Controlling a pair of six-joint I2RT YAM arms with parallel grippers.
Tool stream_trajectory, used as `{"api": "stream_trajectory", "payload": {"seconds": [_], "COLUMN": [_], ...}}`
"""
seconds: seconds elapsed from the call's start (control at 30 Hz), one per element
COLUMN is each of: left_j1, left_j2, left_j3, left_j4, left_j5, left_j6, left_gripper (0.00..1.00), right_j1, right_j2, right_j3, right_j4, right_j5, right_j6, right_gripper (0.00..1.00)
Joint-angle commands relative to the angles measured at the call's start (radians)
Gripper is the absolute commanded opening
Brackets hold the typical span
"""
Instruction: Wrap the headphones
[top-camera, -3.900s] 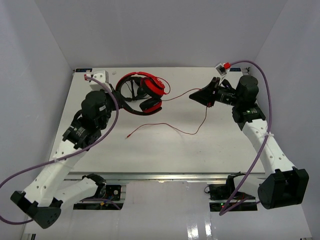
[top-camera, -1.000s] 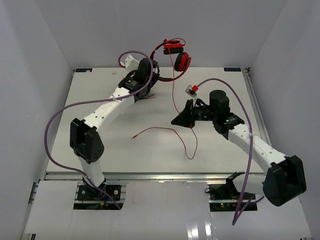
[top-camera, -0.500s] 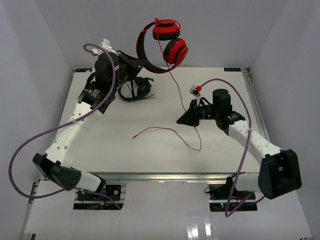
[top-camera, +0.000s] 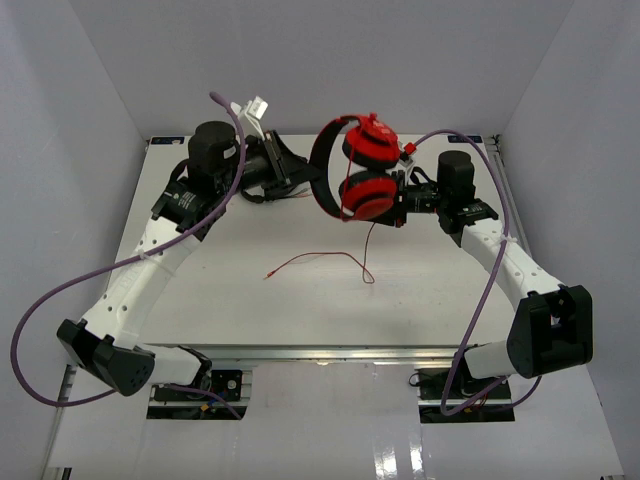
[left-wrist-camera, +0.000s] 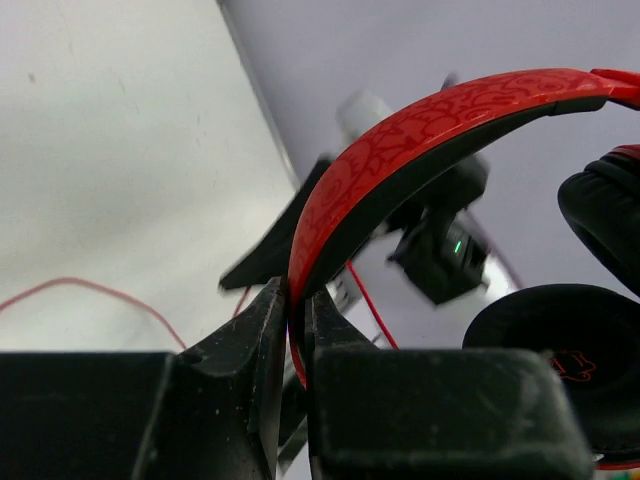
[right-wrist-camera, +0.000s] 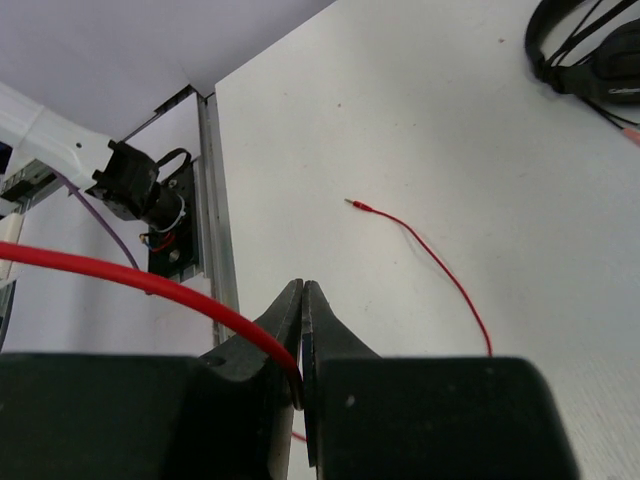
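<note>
The red headphones (top-camera: 362, 176) hang in the air above the back middle of the table. My left gripper (top-camera: 303, 173) is shut on their red headband (left-wrist-camera: 420, 130), with the jaws closed near the band's middle; the black ear pads (left-wrist-camera: 560, 340) face the left wrist camera. My right gripper (top-camera: 399, 199) sits right beside the ear cups and is shut on the thin red cable (right-wrist-camera: 120, 268). The rest of the cable (top-camera: 330, 258) drops to the table and trails left to its plug (top-camera: 265, 275), which also shows in the right wrist view (right-wrist-camera: 352, 203).
All-black headphones (top-camera: 258, 190) lie on the table at the back left, under my left arm; they also show in the right wrist view (right-wrist-camera: 590, 55). The white table (top-camera: 450, 300) ends at a metal rail (right-wrist-camera: 215, 230) along the near edge.
My left arm has swung the red headphones to the right, up against my right gripper. My right gripper has moved down and slightly to the left.
</note>
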Motion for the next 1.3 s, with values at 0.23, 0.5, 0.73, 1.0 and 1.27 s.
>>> {"api": "stream_trajectory", "payload": {"seconds": [0.23,0.5,0.73,1.0,1.27], "left_j1": [-0.004,-0.086,-0.224,-0.243,-0.267], "left_j2": [-0.256,-0.204,-0.041,0.109,0.223], "left_j3": [-0.294,-0.325,-0.329,-0.205,-0.119], "left_j4": [-0.041,-0.339,-0.461,-0.539,-0.619], "left_j5": [0.452,0.271,0.002,-0.155,-0.363], "left_j6": [0.268,0.545,0.644,0.715,0.688], "left_gripper": [0.0,0.0,0.0,0.0,0.0], "right_j1": [-0.081,-0.08,-0.069,-0.041,-0.008], "right_j2": [0.071,0.11,0.124,0.136,0.15], "right_j3": [0.155,0.299,0.36,0.383,0.414], "right_j4": [-0.014,-0.199,-0.346,-0.527,-0.595], "right_j5": [-0.044,-0.011,-0.016,0.002,0.06], "right_j6": [0.017,-0.116,-0.251,-0.412,-0.444], "right_gripper": [0.08,0.08,0.08,0.08,0.08]}}
